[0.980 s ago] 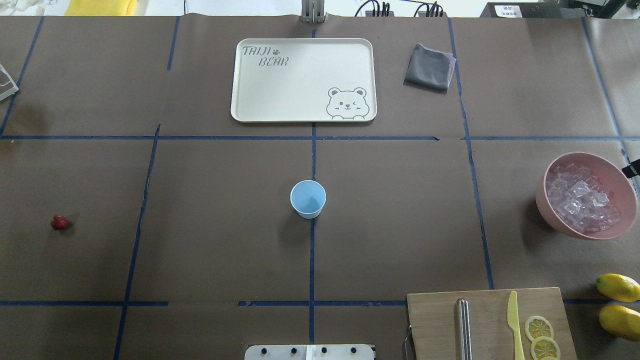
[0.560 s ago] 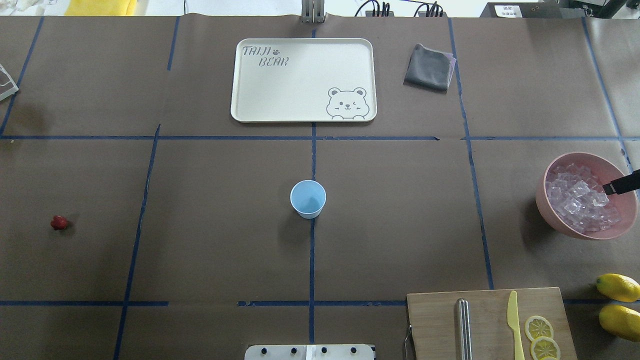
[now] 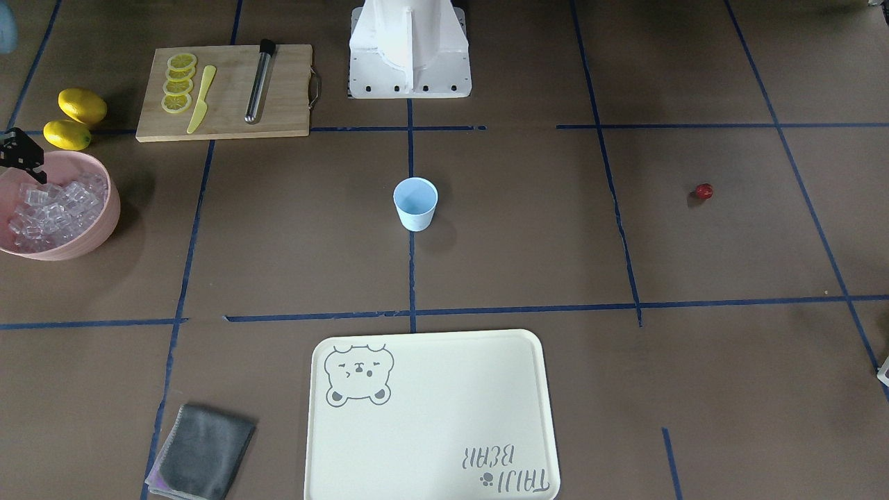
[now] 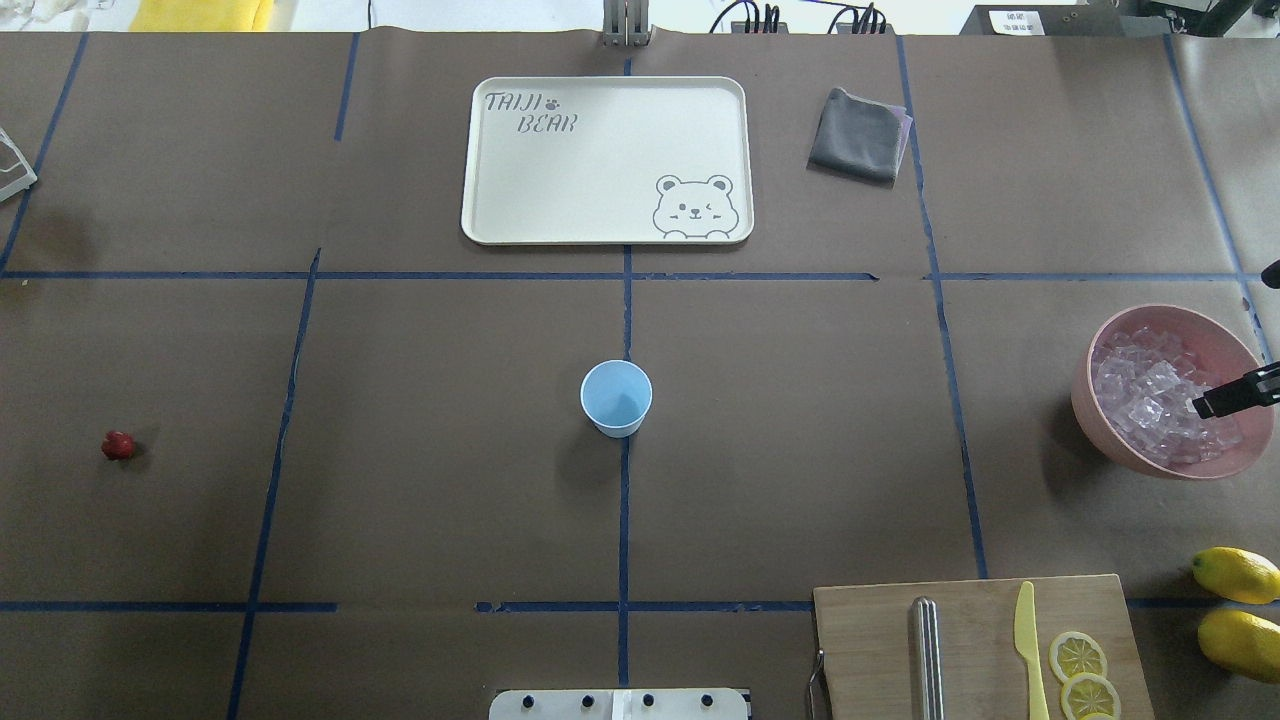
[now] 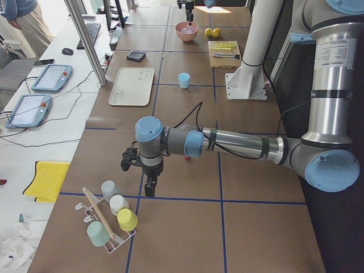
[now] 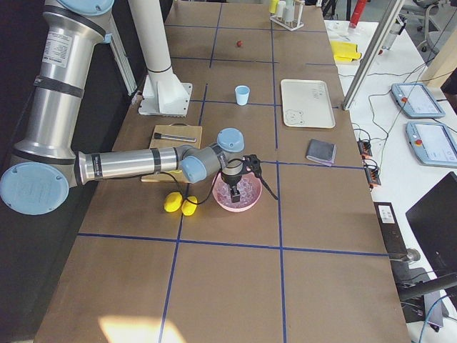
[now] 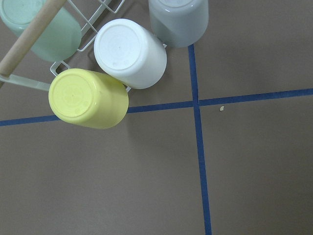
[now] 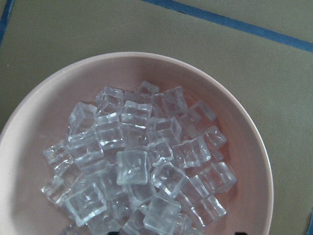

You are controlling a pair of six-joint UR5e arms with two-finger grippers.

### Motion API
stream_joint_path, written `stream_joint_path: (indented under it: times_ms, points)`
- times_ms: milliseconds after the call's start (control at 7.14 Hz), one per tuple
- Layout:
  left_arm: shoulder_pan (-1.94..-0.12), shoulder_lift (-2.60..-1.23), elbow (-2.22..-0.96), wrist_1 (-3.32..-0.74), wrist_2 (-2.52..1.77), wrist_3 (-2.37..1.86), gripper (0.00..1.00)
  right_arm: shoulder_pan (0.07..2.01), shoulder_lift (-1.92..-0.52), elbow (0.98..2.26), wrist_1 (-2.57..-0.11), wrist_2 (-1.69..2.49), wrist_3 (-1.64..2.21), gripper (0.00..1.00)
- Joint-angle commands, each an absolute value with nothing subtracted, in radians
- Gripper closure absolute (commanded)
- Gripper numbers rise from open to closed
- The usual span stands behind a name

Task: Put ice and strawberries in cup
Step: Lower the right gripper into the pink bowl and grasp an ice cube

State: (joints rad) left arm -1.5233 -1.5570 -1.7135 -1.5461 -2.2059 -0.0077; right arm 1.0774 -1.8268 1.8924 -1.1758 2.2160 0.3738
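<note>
Glassy ice: we are hovering the right gripper above it, opening indiscernible; descent onto one cube seems next

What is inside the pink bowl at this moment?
A heap of clear ice cubes lies in the pink bowl, with its inner wall showing around them. The bowl's floor and whatever lies lower in the heap are covered by the top cubes.

A cream tray with a bear lay flat. A grey cloth sat near it. Two lemons lay beside a wooden board with lemon slices.
</note>
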Motion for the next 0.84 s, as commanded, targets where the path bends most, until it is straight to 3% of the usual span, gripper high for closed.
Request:
stream_joint_path:
  times_ms: [0, 700]
  points:
    - [-1.523, -1.557, -1.713, -1.546, -2.206, -0.008, 0.00, 1.069, -1.821, 1.891, -1.175, 2.217, 0.374, 0.21]
    - [-1.523, -1.557, -1.713, -1.546, -2.206, -0.008, 0.00, 1.051, -1.799, 1.881, -1.178, 2.212, 0.376, 0.26]
